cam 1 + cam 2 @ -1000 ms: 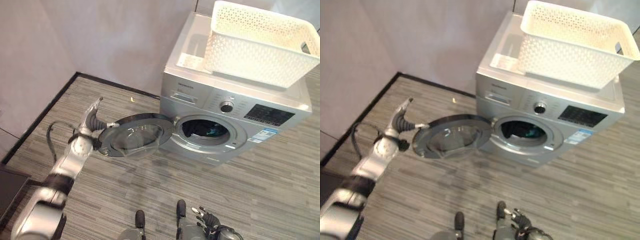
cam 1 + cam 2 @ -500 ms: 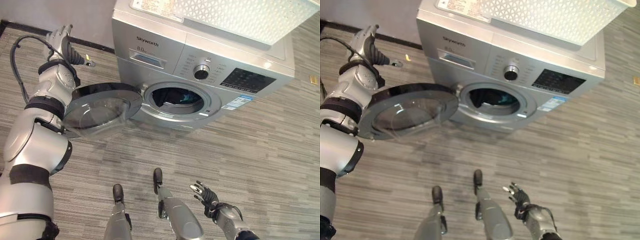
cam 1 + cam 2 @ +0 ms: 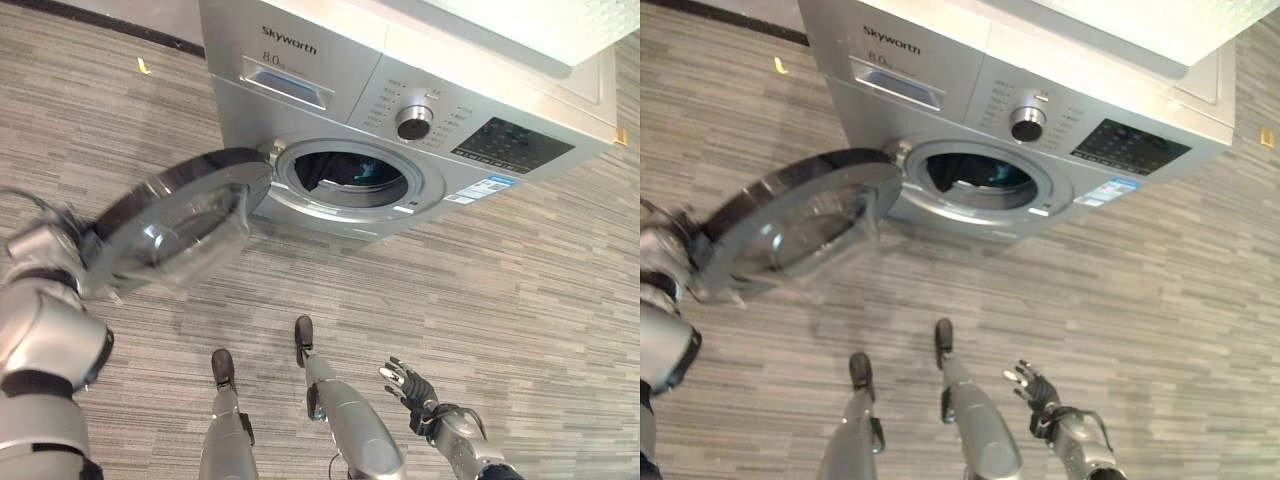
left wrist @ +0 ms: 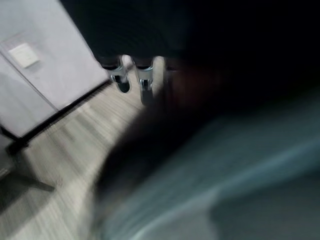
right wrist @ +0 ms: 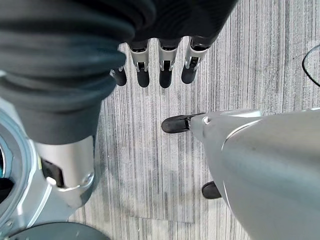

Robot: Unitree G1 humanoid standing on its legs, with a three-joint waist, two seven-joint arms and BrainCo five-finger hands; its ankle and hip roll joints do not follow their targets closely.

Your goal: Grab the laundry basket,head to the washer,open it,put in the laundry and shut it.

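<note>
Swinging wide to the left, the washer door [image 3: 180,215] hides the left hand [image 3: 40,245], whose fingers I cannot tell, so a clumsy push may miss the drum [image 3: 350,178] holding laundry [image 3: 368,172], while the right hand [image 3: 410,385] hangs relaxed and empty.

The floor [image 3: 500,300] is of grey wood-look planks with fine stripes. A dark skirting [image 3: 110,25] runs along the base of a pale wall [image 4: 55,65] at the far left. A small yellow scrap [image 3: 142,66] lies on the floor near this skirting. The wall carries a white plate [image 4: 23,55]
</note>
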